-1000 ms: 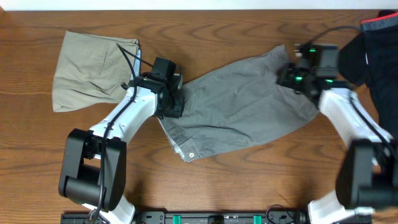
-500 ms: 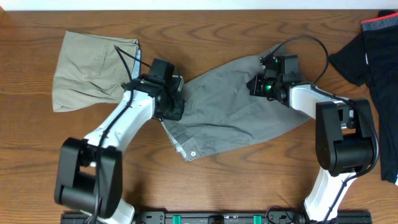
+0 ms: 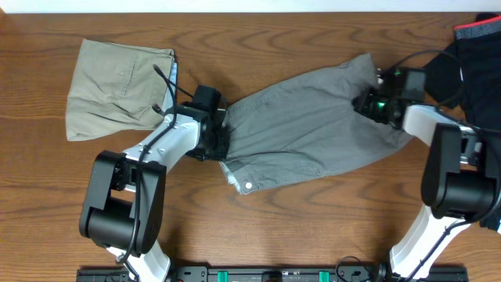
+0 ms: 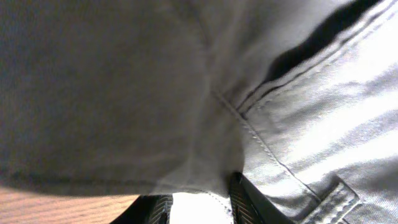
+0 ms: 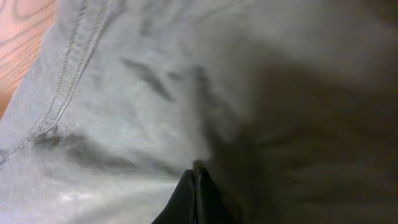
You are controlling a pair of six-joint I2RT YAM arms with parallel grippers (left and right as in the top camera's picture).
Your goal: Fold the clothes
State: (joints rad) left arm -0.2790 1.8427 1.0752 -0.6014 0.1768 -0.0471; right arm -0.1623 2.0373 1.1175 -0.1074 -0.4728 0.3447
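A brown wooden table (image 3: 258, 39) fills my overhead view. The grey shorts (image 3: 313, 129) lie across its middle, stretched on a slant from lower left to upper right, mostly flat with shallow creases. The waistband end sits at the lower left, where a small metal button (image 3: 249, 186) shows near the corner. The beige shorts (image 3: 117, 86) rest folded at the upper left, well apart from the grey pair. A black garment (image 3: 479, 66) with a red trim lies at the far right edge.

My left arm reaches up and to the right from its base, and the left gripper (image 3: 213, 139) sits on the waistband end. From its wrist camera I see the fingers (image 4: 245, 202) partly apart and not closed on the grey cloth, so it is only resting on the grey shorts. My right arm comes up from the lower right and bends left to the leg end. The right gripper (image 5: 195, 198) is pressed fully together there, pinching a thin fold of the same grey shorts.
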